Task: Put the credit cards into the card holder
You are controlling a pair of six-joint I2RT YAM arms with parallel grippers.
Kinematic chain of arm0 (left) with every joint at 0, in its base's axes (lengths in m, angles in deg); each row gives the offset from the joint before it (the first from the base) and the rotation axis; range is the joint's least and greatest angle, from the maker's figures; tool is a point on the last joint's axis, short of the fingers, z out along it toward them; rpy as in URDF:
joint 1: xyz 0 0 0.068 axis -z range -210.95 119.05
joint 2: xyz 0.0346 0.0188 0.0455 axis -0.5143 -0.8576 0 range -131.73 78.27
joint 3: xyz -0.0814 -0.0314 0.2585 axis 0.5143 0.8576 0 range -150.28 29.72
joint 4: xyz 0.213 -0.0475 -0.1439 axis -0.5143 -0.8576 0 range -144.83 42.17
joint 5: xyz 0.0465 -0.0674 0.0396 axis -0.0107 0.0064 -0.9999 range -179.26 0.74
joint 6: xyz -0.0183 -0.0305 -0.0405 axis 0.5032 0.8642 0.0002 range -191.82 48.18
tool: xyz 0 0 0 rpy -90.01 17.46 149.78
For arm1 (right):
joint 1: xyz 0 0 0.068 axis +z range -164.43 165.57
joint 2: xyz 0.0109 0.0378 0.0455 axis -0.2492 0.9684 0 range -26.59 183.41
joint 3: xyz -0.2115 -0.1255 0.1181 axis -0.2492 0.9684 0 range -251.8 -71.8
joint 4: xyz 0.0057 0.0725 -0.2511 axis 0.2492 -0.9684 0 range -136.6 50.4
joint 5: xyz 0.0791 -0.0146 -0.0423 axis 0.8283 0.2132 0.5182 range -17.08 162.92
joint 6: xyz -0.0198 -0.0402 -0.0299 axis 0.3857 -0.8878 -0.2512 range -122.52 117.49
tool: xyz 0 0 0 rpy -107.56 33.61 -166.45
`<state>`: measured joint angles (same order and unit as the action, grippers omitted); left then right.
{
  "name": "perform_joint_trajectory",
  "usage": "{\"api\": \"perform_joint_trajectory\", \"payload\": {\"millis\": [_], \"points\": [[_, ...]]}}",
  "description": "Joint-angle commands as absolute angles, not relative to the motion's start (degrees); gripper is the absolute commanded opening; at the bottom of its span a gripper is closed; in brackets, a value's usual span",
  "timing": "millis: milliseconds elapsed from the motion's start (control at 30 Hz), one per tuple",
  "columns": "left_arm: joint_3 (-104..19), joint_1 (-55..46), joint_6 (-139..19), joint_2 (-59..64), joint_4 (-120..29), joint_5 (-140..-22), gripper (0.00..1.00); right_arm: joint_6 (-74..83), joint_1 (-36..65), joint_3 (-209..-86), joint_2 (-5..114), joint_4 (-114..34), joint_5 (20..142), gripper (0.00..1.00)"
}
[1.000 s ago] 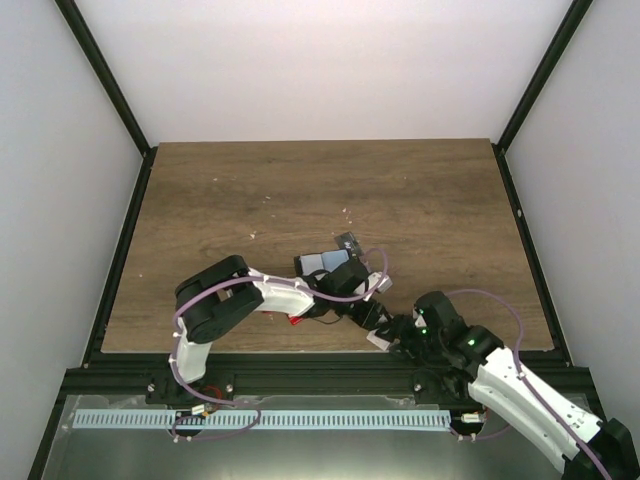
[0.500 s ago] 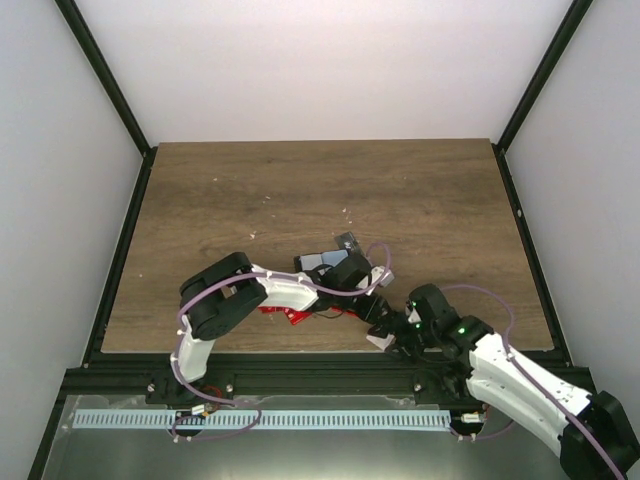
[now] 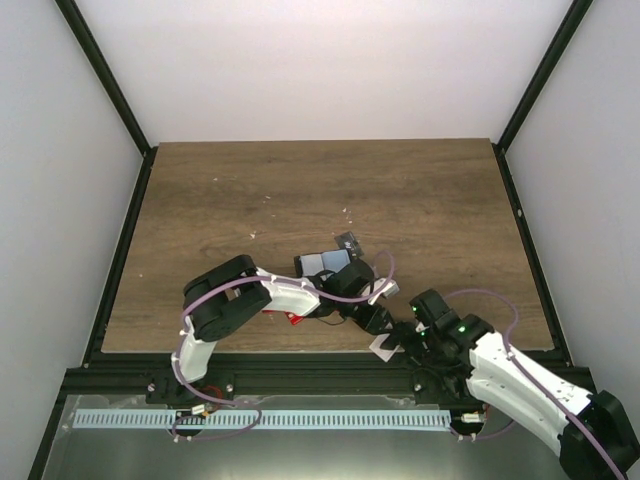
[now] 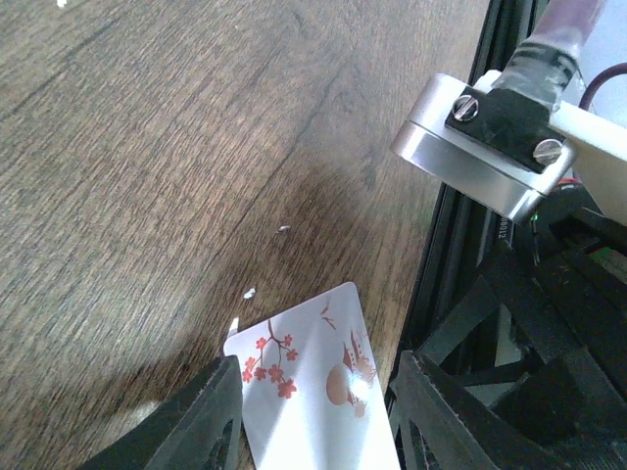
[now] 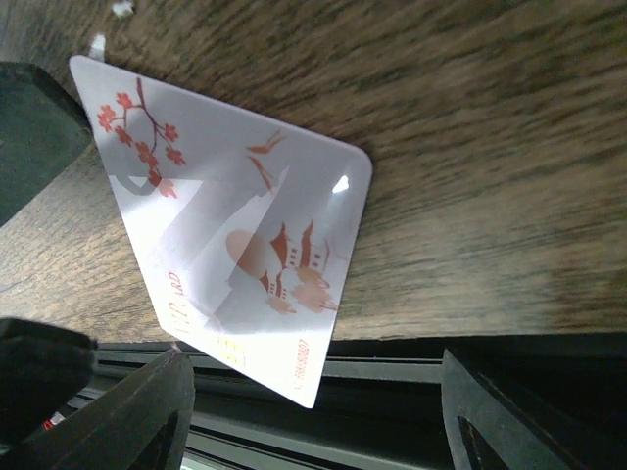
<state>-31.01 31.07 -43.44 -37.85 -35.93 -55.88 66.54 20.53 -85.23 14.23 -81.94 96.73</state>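
Since a second ago the right gripper (image 3: 405, 338) has spread its jaws and drawn back a little toward the table's near edge, so the white card (image 5: 235, 215) now shows more plainly in the top view. That gripper stands released: its two fingers are wide apart in its wrist view, with the card lying ahead of them and touching neither. The left gripper (image 3: 372, 318) has shifted slightly right and is part open at the white card, not yet gripping it. In the left wrist view the card fills the gap between the two fingers. The card bears a red blossom branch and a small red pagoda print. One end of it reaches out past the near edge of the table (image 3: 300, 190), over the black rail (image 5: 392, 377). Whether the card rests on the wood or is lifted a touch is hard to judge. The card holder (image 3: 308, 266) lies farther in on the table, just behind the left wrist and partly hidden by it. Some red cards (image 3: 293, 319) peek out from under the left forearm.
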Motion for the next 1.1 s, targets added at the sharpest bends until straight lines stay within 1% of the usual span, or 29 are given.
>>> {"api": "perform_joint_trajectory", "payload": {"millis": [0, 167, 267, 333, 433, 533, 633, 767, 933, 967, 1067], "points": [[-30.1, 32.3, -43.2, -39.9, -36.4, -52.3, 0.46, 68.9, 20.3, -82.7, 13.2, -79.9, 93.5, 0.7], [-30.0, 32.2, -43.4, -39.5, -37.1, -52.8, 0.46, 72.1, 20.3, -79.6, 12.3, -73.5, 92.7, 0.65], [-29.9, 32.3, -43.3, -39.6, -37.0, -52.8, 0.46, 73.6, 20.3, -77.9, 12.6, -69.8, 92.6, 0.56], [-29.5, 32.2, -43.0, -39.6, -36.7, -53.0, 0.46, 74.0, 20.3, -77.2, 12.9, -68.0, 92.6, 0.49], [-28.4, 32.2, -42.5, -39.4, -35.5, -52.8, 0.46, 74.3, 20.3, -76.5, 13.5, -66.3, 92.1, 0.43], [-27.5, 32.1, -42.0, -39.1, -34.6, -52.5, 0.46, 74.4, 20.3, -76.0, 13.9, -64.9, 92.1, 0.33], [-26.8, 32.1, -41.7, -39.0, -34.1, -52.3, 0.46, 74.2, 20.3, -76.0, 13.8, -64.7, 91.1, 0.23], [-26.5, 32.0, -41.4, -38.7, -33.8, -51.9, 0.45, 72.9, 20.3, -75.8, 13.4, -63.7, 91.0, 0.16], [-25.5, 30.4, -39.2, -35.9, -33.3, -52.0, 0.45, 70.1, 20.3, -77.4, 12.7, -66.7, 92.9, 0.02], [-25.5, 29.4, -38.3, -34.9, -34.2, -52.2, 0.45, 69.7, 20.3, -77.9, 12.3, -67.3, 93.2, 0.01], [-25.4, 24.6, -36.5, -30.0, -38.0, -52.7, 0.45, 68.2, 20.3, -79.5, 11.3, -67.2, 93.8, 0.01]]}}
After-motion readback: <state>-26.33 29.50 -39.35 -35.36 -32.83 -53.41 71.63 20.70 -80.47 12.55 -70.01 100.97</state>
